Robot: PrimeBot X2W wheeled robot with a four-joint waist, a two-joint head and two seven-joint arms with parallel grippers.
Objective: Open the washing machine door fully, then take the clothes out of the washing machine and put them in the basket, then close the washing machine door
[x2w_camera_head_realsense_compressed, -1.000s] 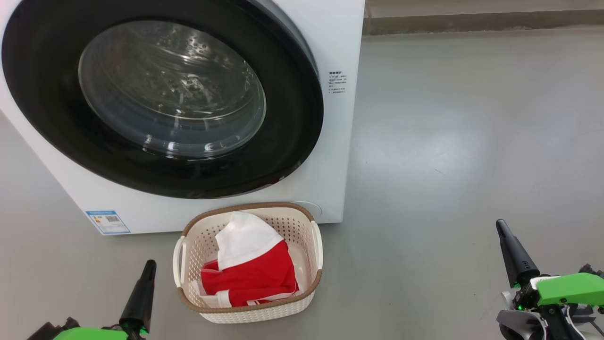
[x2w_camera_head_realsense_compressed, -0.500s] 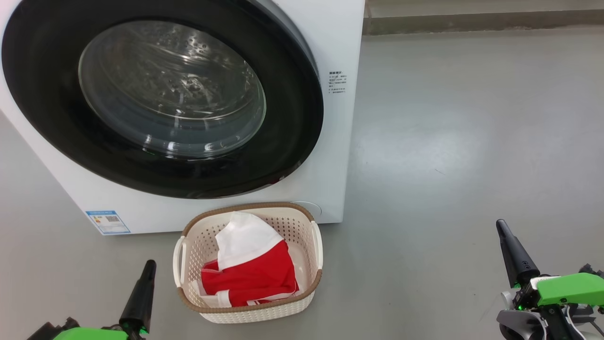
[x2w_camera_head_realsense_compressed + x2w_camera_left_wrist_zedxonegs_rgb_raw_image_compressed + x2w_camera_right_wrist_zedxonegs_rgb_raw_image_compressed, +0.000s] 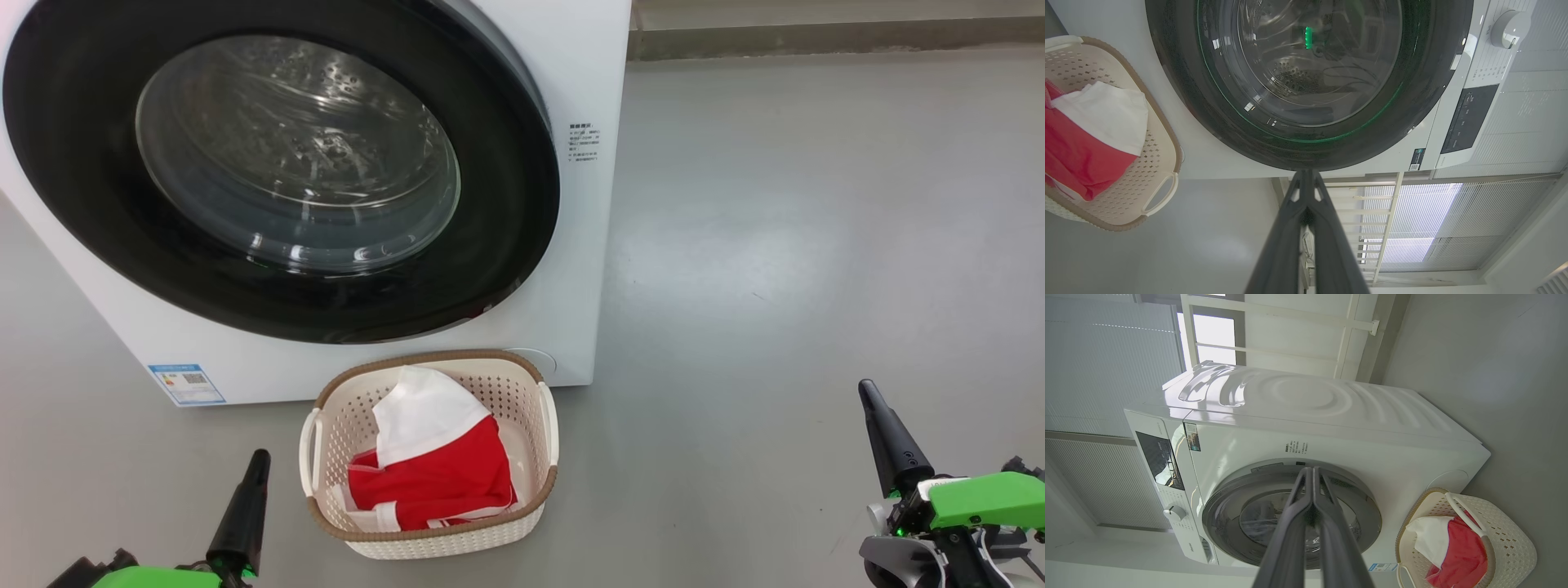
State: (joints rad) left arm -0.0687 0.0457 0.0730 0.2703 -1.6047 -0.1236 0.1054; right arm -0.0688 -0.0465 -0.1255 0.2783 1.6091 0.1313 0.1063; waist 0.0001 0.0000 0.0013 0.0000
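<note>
Your left claw (image 3: 258,462) sat at the lower left of the head view, fingers pressed tight together, nothing between them, touching nothing. In its wrist view the tips met as one point in front of the door's (image 3: 498,261) lower rim. Your right claw (image 3: 865,390) at lower right was the same: fingers together, empty, well apart from the basket (image 3: 424,359). The door lay closed against the washer (image 3: 588,73). The basket stood on the floor (image 3: 775,245) just in front of the washer, below the door, nearer your left claw. The clothes (image 3: 441,478), red with a white part, lay inside the basket.
</note>
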